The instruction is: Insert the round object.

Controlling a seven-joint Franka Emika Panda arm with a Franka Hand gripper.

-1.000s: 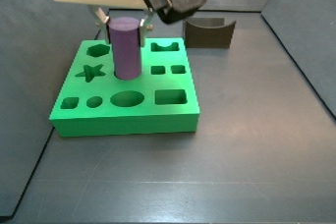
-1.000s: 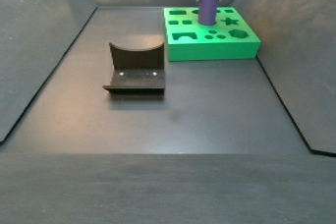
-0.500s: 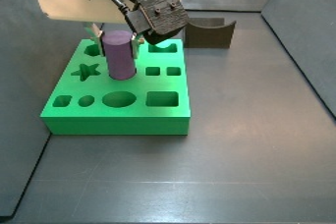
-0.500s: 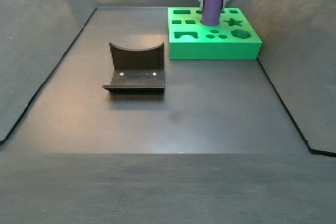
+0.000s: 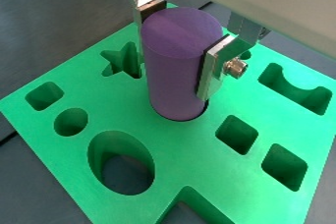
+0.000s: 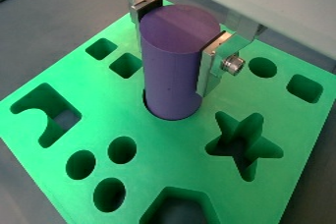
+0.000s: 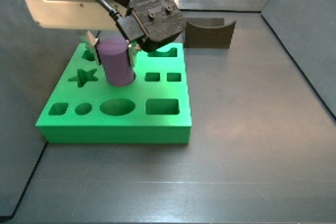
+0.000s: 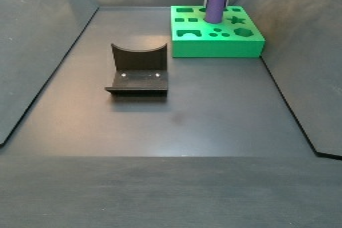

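A: Gripper point(image 5: 184, 46)? Position and grip.

B: Over the middle of the green block point(image 5: 79, 90), clamped on the purple peg point(image 5: 179, 66). Silver plates press its upper sides from opposite flanks; same in both wrist views, peg point(image 6: 178, 61) between the fingers point(image 6: 218, 59).

A: Peg axis?

B: Upright, long axis vertical, in line with the gripper's reach. It hangs straight down below the jaws. Foot is already in the mouth of a round hole in the block; most of the length stands above the surface. How deep it sits, cannot tell.

A: Side views agree?

B: Yes. Peg point(image 7: 116, 63) stands on the block point(image 7: 112, 125) between the star cutout point(image 7: 86, 75) and the small square holes; gripper point(image 7: 110, 43) directly above. Peg point(image 8: 214, 7) looks plumb there too.

A: So the move hinges on?

B: Peg axis matched to hole axis. Judged: straight push down, no sideways shift. The dark curved block point(image 8: 138, 68) lies well apart.
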